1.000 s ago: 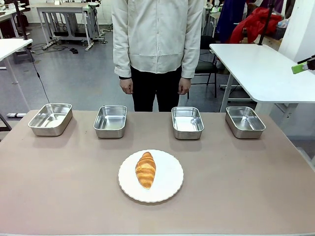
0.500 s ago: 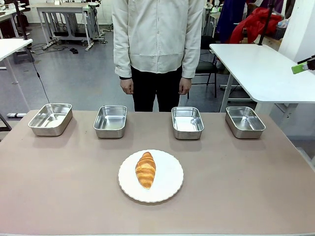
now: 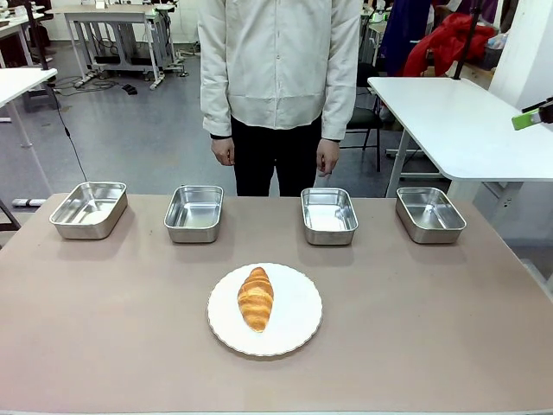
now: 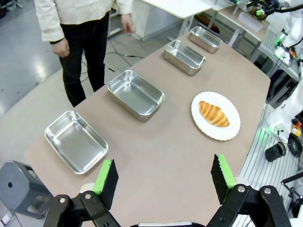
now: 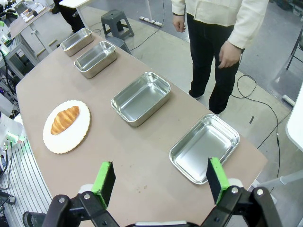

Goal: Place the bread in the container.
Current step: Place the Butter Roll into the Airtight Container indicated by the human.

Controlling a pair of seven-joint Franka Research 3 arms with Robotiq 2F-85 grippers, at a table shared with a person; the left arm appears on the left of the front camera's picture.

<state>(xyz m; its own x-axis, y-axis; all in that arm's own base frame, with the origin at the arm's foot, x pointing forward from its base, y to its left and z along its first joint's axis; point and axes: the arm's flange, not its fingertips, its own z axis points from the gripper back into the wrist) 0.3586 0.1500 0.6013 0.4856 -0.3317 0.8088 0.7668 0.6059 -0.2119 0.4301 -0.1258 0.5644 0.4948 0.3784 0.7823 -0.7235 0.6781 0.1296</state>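
1. We find the bread (image 3: 256, 297) lying on the white plate (image 3: 298, 327), near the front middle of the table (image 3: 104, 328).
2. Four steel containers (image 3: 329, 236) stand in a row beyond it, well apart from the plate.
3. We note the left gripper (image 4: 164, 177) and right gripper (image 5: 160, 181) with jaws spread wide, holding nothing.

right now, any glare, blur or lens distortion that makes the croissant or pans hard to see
Front view: even, soft light; the croissant on the white plate is sharp, the pans show mild bright patches on their floors. Left wrist view: the wide-angle lens bows the table edge, nothing blurred. Right wrist view: same bowing, plus sheen in the nearest pan.
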